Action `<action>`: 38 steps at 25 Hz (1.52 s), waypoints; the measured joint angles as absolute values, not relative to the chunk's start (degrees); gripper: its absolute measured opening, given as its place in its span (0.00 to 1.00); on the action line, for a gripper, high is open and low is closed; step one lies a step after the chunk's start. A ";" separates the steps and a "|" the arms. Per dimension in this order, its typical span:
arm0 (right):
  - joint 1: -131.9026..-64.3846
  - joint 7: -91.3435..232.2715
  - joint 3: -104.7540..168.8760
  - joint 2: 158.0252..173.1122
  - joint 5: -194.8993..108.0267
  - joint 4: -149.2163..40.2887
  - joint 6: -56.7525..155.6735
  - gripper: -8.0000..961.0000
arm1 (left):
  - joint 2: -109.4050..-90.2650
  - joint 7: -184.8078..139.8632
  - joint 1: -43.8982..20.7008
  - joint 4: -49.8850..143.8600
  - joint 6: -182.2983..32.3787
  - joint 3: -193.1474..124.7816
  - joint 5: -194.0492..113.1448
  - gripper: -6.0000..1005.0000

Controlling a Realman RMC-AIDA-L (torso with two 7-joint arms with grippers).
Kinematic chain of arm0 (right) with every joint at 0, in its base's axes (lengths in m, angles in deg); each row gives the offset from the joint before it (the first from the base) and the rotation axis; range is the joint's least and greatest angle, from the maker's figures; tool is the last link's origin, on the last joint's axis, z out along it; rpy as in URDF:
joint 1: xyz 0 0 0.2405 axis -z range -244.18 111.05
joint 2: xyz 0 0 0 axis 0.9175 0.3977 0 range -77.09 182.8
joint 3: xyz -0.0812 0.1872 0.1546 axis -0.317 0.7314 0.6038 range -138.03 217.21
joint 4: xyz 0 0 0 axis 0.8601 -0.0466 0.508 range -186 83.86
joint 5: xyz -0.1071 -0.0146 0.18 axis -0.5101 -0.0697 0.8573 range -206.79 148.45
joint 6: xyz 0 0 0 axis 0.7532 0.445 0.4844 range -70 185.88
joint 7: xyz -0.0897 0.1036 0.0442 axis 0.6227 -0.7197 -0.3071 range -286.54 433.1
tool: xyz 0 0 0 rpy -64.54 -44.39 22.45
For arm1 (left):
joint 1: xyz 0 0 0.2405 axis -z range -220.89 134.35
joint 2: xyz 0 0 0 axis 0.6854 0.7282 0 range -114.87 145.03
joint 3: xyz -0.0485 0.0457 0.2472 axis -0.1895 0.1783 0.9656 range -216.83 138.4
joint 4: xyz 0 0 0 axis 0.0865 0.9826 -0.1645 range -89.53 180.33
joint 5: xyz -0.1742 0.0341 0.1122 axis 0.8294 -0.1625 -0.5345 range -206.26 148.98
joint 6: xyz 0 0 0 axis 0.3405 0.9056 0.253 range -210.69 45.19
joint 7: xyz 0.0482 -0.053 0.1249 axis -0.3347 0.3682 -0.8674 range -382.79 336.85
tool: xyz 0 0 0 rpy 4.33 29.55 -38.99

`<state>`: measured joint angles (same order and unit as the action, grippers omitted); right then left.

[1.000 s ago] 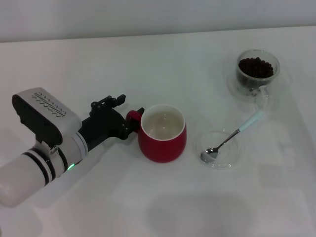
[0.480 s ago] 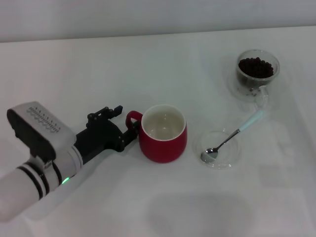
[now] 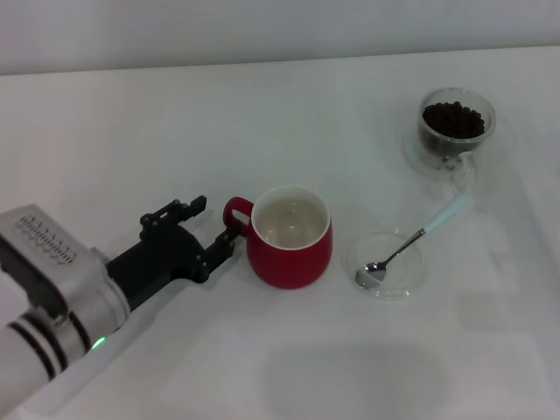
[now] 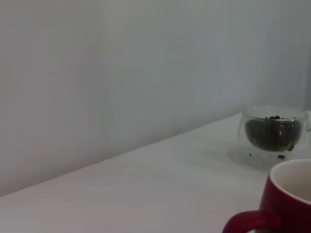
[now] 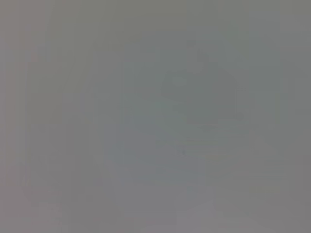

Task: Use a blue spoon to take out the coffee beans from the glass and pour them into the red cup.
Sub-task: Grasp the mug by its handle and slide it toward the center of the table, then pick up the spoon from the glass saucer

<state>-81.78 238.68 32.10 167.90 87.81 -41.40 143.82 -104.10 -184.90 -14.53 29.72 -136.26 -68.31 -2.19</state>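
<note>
Left gripper lies low on the table just beside the red cup's handle, fingers spread, grasping nothing. Right of the cup, the spoon rests with its bowl in a saucer. Beyond it stands the glass of beans.

Left wrist view: cup close by, glass and beans farther off.

Right wrist view: blank grey; right gripper unseen.

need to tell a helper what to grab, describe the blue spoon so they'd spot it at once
On the white table, look right of the red cup to the shallow clear saucer. The blue spoon leans on it, silver bowl inside, its pale blue handle pointing toward the glass of coffee beans.
</note>
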 joint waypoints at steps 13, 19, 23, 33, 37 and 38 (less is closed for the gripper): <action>-81.11 238.66 26.33 167.79 87.81 -41.58 144.50 0.89 | -104.01 -184.96 -21.09 40.32 -153.29 -68.40 -0.21 0.61; -79.58 232.36 22.42 167.58 87.80 -43.03 144.52 0.89 | -104.01 -184.96 -24.56 44.32 -160.06 -68.40 6.04 0.61; -77.33 219.29 17.32 167.48 87.81 -48.64 143.45 0.89 | -104.01 -184.95 -26.19 46.75 -164.12 -68.40 10.03 0.61; -75.42 182.51 -0.96 166.00 86.61 -59.82 134.34 0.89 | -104.01 -184.95 -28.24 48.77 -167.57 -68.39 12.54 0.61; -77.48 173.71 -2.59 165.59 81.17 -59.86 131.79 0.89 | -103.97 -184.94 -28.67 49.35 -167.77 -68.39 14.24 0.61; -77.97 171.81 -2.62 165.57 79.77 -59.86 131.62 0.89 | -103.96 -184.93 -28.71 49.60 -167.93 -68.39 14.76 0.61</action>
